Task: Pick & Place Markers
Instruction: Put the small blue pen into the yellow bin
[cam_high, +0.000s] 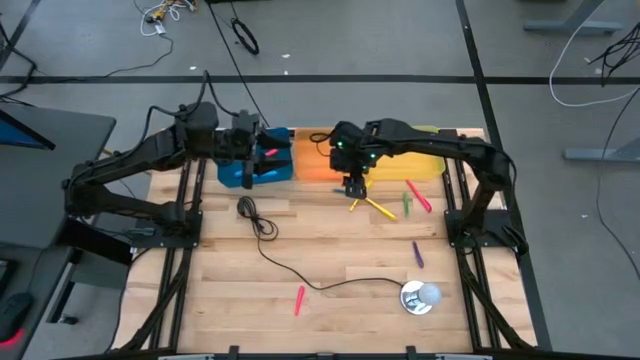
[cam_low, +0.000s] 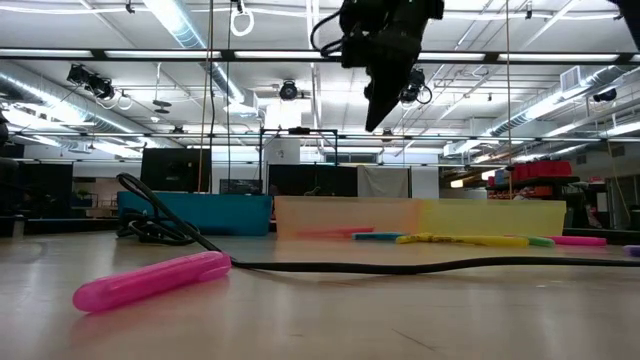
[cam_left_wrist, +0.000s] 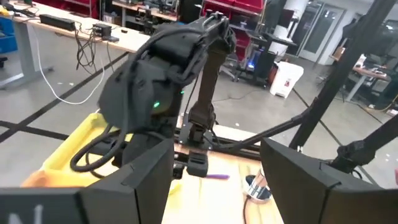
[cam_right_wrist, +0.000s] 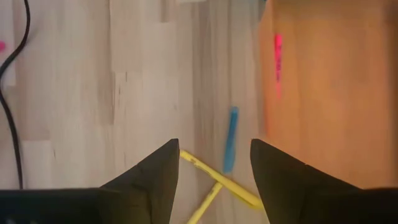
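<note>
Matt wooden table (cam_high: 330, 260); glossy plastic markers (cam_low: 152, 280).

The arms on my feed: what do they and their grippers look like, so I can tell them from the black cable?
Both arms are dark, jointed and far thicker than the cable. The right arm shows a small green light near its wrist. The left gripper and right gripper have black fingers, the right's tapering to blunt wedges. A looped black cable hangs along the right arm's wrist.

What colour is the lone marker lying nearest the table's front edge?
Pink marker, clearest in the low view.
</note>
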